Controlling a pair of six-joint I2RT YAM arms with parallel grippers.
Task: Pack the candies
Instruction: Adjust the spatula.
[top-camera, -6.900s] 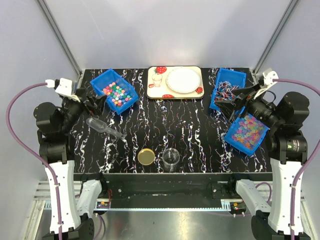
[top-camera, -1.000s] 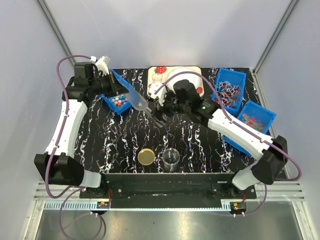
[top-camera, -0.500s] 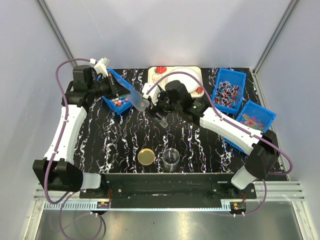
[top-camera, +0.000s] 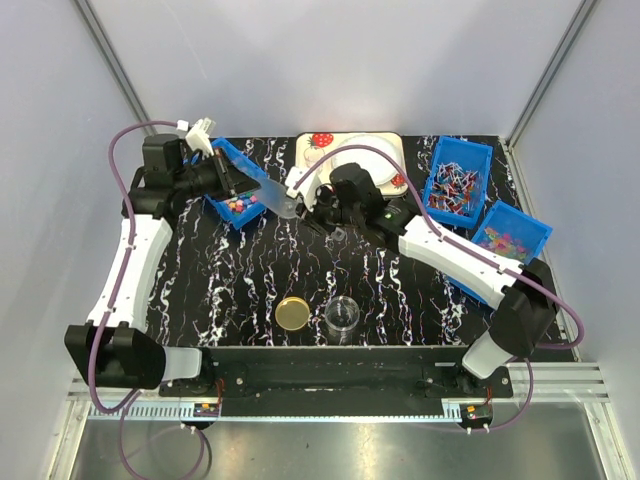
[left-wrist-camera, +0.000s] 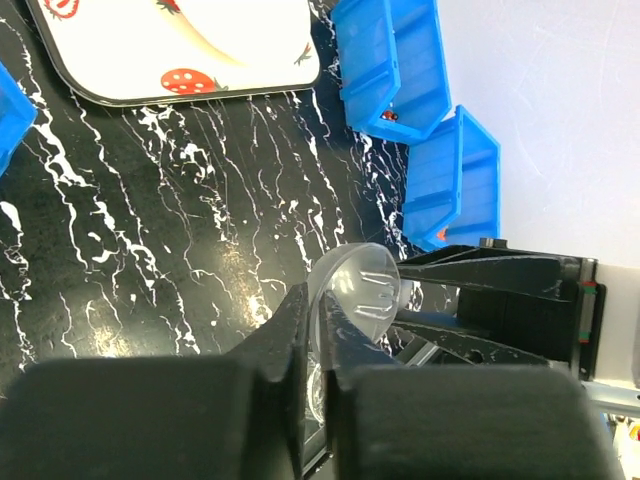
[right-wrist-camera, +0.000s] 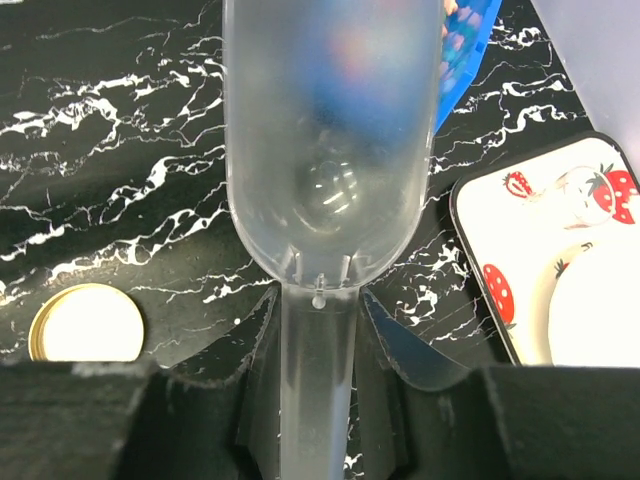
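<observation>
Fingers (left-wrist-camera: 270, 345) of the left gripper (left-wrist-camera: 312, 305), left of the strawberry tray (top-camera: 340, 138), pinch the bowl edge of the clear scoop (right-wrist-camera: 330, 150) beside the blue bin (top-camera: 230, 152) of candies (top-camera: 240, 203), while the right gripper (right-wrist-camera: 318, 320), just in front of that tray, is closed around the scoop's handle.

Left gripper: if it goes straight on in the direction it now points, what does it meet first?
Most likely the right gripper, facing it just beyond the clear plastic scoop that the left gripper holds in its jaws. Depth is unclear, so the gap is uncertain.
</observation>
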